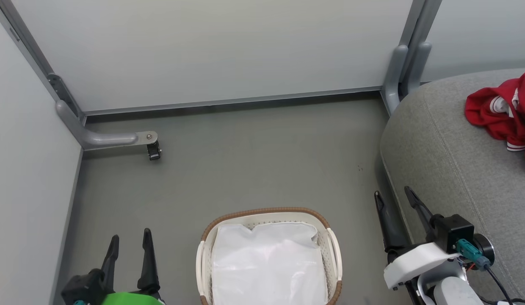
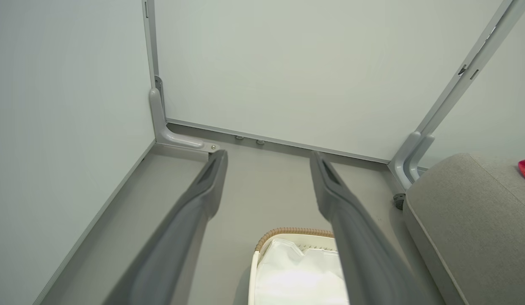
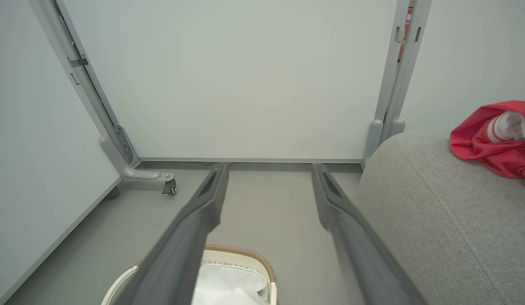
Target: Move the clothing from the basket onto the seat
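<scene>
Left of the basket point(image 1: 269, 210), the left jaws stood parted and held nothing; right of it, the right jaws stood parted too, empty. A white liner point(image 1: 266, 262) lay inside the basket. Farther right of the basket, the red clothing point(image 1: 499, 114) lay on the grey seat point(image 1: 449, 152).

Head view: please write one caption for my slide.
Red-and-white clothing on grey fabric seat; white oval plastic basket holds its liner; left gripper and right gripper open.

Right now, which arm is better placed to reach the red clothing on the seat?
Right. The right arm, jaws open, sits at the edge of the seat, with the clothing ahead on it. The left arm is beyond the basket, further away.
</scene>
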### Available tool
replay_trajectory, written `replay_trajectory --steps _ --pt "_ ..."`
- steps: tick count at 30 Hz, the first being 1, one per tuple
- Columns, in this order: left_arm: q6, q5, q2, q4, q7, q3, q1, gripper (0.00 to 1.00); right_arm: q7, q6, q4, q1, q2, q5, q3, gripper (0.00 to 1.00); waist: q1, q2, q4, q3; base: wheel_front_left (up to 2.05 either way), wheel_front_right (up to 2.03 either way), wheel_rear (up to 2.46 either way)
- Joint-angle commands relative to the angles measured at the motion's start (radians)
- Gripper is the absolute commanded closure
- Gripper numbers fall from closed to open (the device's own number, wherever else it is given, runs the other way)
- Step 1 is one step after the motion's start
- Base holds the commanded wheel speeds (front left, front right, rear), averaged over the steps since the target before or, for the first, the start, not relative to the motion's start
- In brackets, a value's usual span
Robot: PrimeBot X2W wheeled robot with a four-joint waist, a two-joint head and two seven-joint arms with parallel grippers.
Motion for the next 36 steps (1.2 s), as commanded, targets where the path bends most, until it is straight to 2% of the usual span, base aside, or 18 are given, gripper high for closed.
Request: replay_trajectory --steps 1,11,32,33,36 --pt "-0.006 0.010 0.000 -0.001 -0.001 0.010 0.021 0.00 -0.005 -0.001 -0.010 0.016 -0.004 0.009 0.003 0.00 0.0001 0.0000 -0.006 -0.007 0.00 0.00 0.00" --pt "-0.033 0.039 -0.025 -0.010 -0.001 0.055 0.066 0.00 -0.005 -0.001 -0.032 0.042 -0.004 0.000 -0.002 0.00 0.0001 0.0000 -0.011 -0.015 0.00 0.00 0.00" --pt "-0.062 0.077 -0.049 0.011 -0.001 0.075 0.049 0.00 -0.005 -0.001 -0.024 0.031 -0.004 0.017 0.006 0.00 0.0001 0.0000 -0.009 -0.011 0.00 0.00 0.00" --pt "-0.057 0.068 -0.045 0.010 0.001 0.074 0.052 1.00 0.000 0.000 -0.020 0.035 0.001 0.016 0.008 1.00 0.0001 0.0000 -0.009 -0.011 0.00 0.00 0.00" --pt "-0.056 0.066 -0.045 0.040 0.001 0.072 0.052 1.00 0.002 0.000 0.007 0.047 0.004 0.016 0.011 1.00 0.0001 0.0000 -0.009 -0.011 0.00 0.00 0.00"
